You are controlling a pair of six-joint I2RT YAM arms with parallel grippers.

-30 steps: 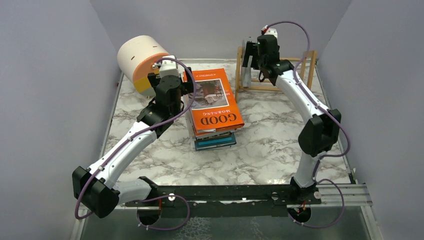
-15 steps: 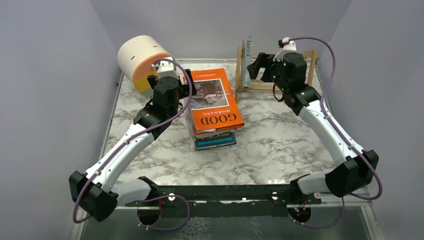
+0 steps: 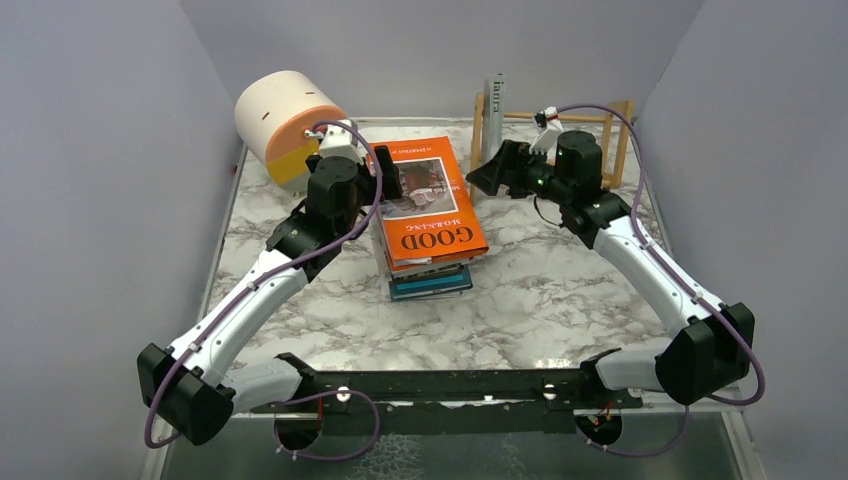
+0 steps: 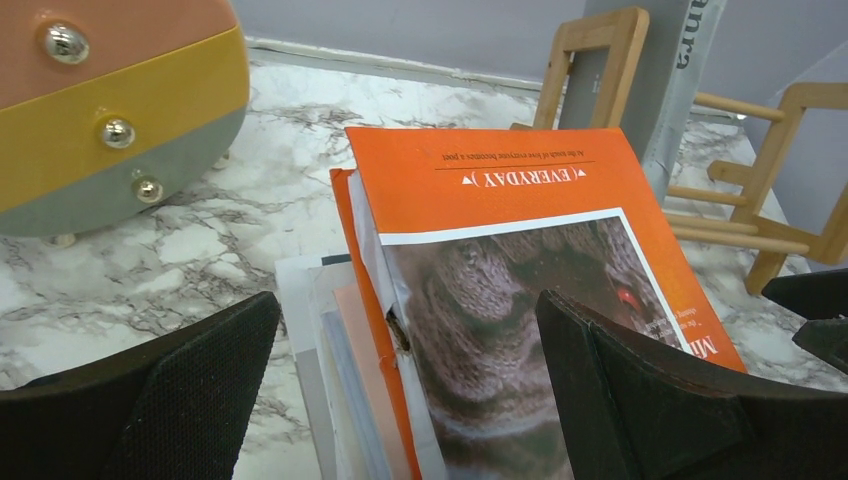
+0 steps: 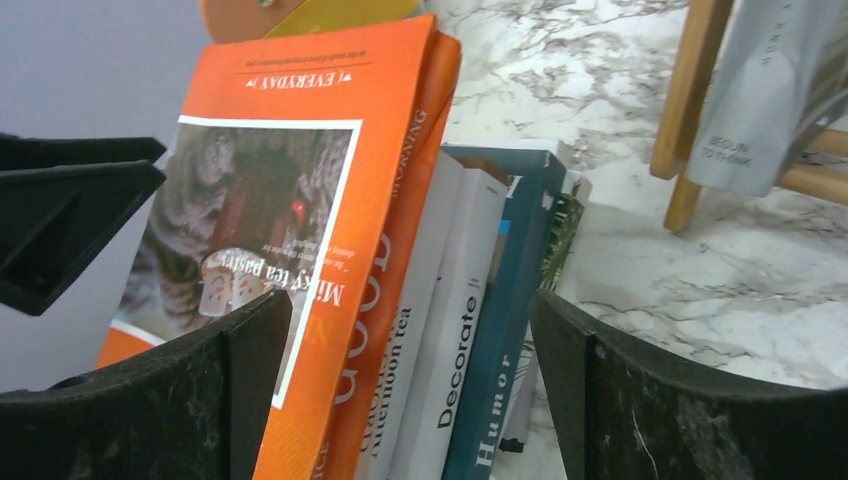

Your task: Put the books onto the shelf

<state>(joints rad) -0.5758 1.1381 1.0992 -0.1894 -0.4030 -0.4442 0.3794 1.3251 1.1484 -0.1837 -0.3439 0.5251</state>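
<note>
- Release just made at the shelf: grey book left standing upright against its left end frame, nothing touching it.
- Right jaws pulled back from there, spread wide and empty, now facing the stack of books mid-table.
- Left jaws shifted slightly, spread either side of the orange top book at its far corner, not pinching.
- Reads as one book shelved, the rest waiting.
- Stack count unclear; lower covers hidden, some spines cut off; shelf rails partly masked by the right arm.
</note>
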